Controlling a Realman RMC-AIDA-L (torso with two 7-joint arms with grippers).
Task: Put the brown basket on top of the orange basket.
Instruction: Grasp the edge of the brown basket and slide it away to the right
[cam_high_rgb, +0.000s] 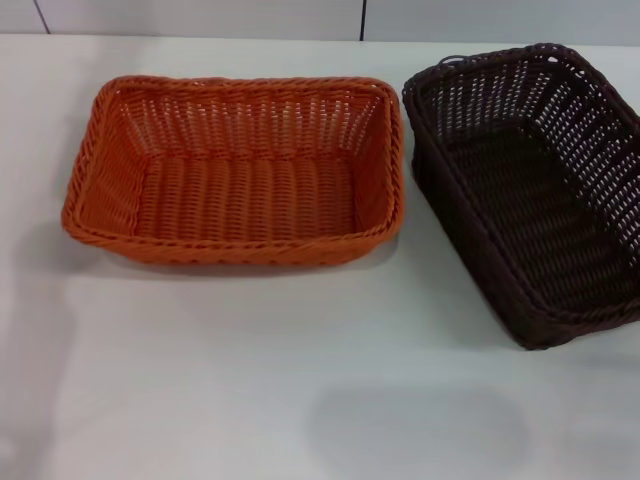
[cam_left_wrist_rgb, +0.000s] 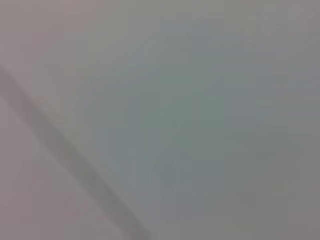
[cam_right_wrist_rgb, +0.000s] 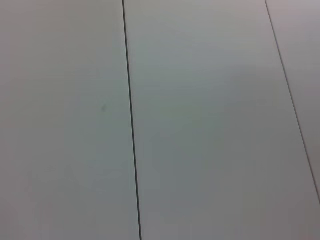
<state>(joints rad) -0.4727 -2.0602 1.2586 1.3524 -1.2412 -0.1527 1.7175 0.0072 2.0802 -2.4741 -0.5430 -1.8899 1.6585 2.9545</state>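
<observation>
Looking across my desk (cam_high_rgb: 250, 380) from left to right, I find the orange basket (cam_high_rgb: 235, 172) sitting left of centre toward the far side, empty and upright, and just beside it on the right, with a narrow gap between, the brown basket (cam_high_rgb: 530, 190), turned at a slight angle and running off the right edge of the head view. Neither of my end effectors appears anywhere, so I cannot tell whether the left or the right one is released or clenched. I judge the brown basket to be light and fairly stiff, its open weave a little springy, with no fragile parts; the braided rim looks like the best place to take hold, pinching a long side wall just under the rim, and the near-left wall seems the most reachable. The orange one, also light, may slide if nudged. Only the head view shows the baskets at all. My left wrist view gives just a blurred pale surface with a dark diagonal band, and my right wrist view shows pale panels split by thin dark seams.
</observation>
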